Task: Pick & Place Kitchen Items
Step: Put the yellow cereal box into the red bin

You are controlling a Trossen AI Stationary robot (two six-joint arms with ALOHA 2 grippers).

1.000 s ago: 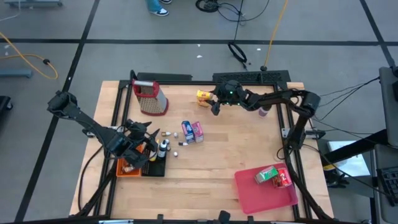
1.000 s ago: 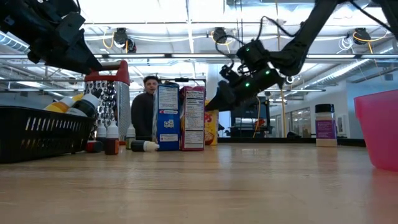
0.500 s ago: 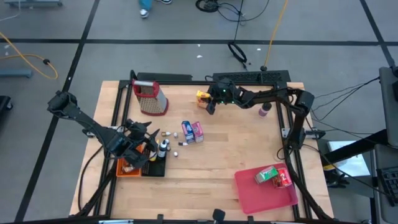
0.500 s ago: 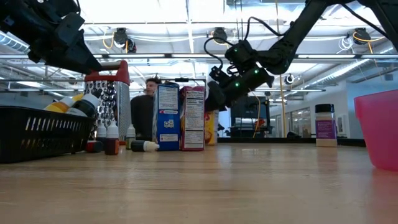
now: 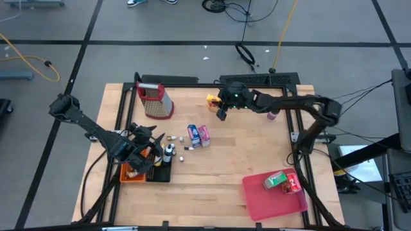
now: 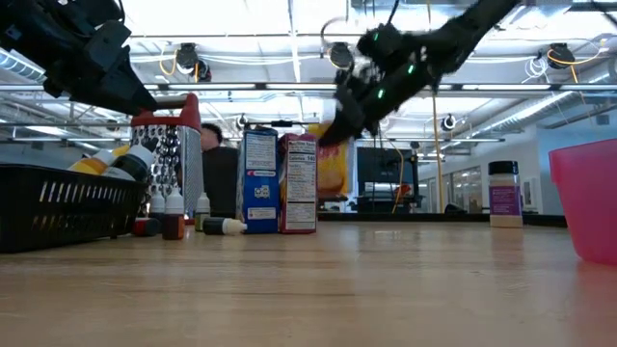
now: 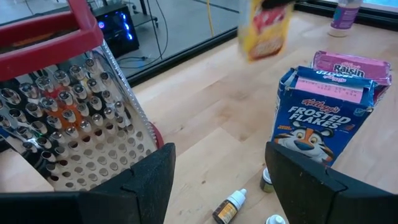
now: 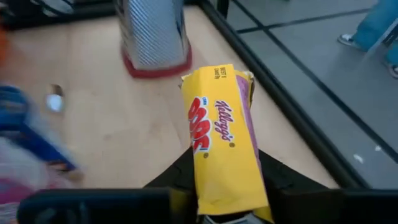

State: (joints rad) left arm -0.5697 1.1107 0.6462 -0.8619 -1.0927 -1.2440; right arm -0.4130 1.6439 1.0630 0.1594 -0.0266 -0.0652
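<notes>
**Yellow carton in my right jaws, lifted off the far edge of the table**

The table [image 5: 212,173] carries my work spread out: a pink tray [image 5: 273,199] at the near right corner with two cartons already in it, a basket [image 5: 138,170] under my left gripper [image 5: 142,146], and the grater [image 5: 154,101] at the back.

I hold my right gripper [image 5: 221,110] near the far rail, jaws closed on the yellow carton [image 8: 222,140]. I judge the carton is clear of the wood so it can be carried to the tray.

The blue carton [image 7: 321,134] and pink carton [image 7: 348,67] stand touching mid-table, little bottles [image 5: 169,153] beside them.

My left jaws stand apart, holding nothing, waiting above the basket.

Motion smears the carton in the low view, so its lower edge is unclear. The basket's contents are mostly hidden beneath my left arm.
</notes>
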